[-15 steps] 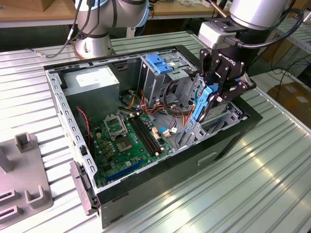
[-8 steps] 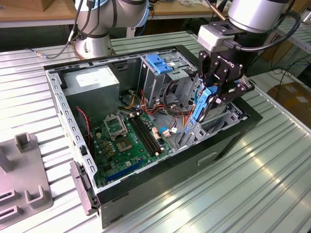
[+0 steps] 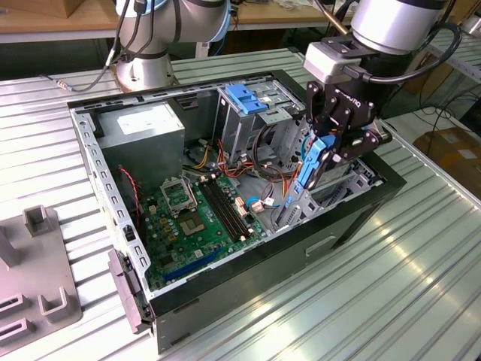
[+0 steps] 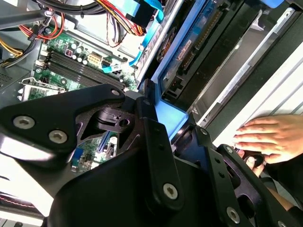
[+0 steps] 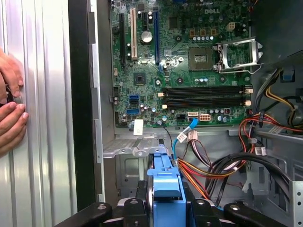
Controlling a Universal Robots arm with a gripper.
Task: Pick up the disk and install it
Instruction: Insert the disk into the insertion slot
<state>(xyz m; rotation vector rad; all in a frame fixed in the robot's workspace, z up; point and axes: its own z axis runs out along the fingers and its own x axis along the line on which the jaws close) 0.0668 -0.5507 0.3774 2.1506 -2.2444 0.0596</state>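
The disk (image 3: pixel 303 180) is a grey drive in a bright blue carrier rail. It hangs on edge, steeply tilted, over the open computer case (image 3: pixel 361 207) at the exterior view's right. Its lower end reaches down into the metal bay beside the motherboard (image 3: pixel 199 218). My gripper (image 3: pixel 325 149) is shut on the disk's upper end. In the first wrist view the blue carrier (image 5: pixel 165 187) sticks out between the black fingers (image 5: pixel 142 194). The second wrist view shows the disk's (image 4: pixel 187 54) dark underside beyond the gripper's black links.
A grey power supply box (image 3: pixel 143 129) with a white label and a light-blue latch block (image 3: pixel 248 98) sit at the case's back. Loose cables (image 5: pixel 222 165) lie near the bay. A person's hands (image 5: pixel 9 109) rest on the table beside the case. A grey fixture (image 3: pixel 34 263) stands at the exterior view's left.
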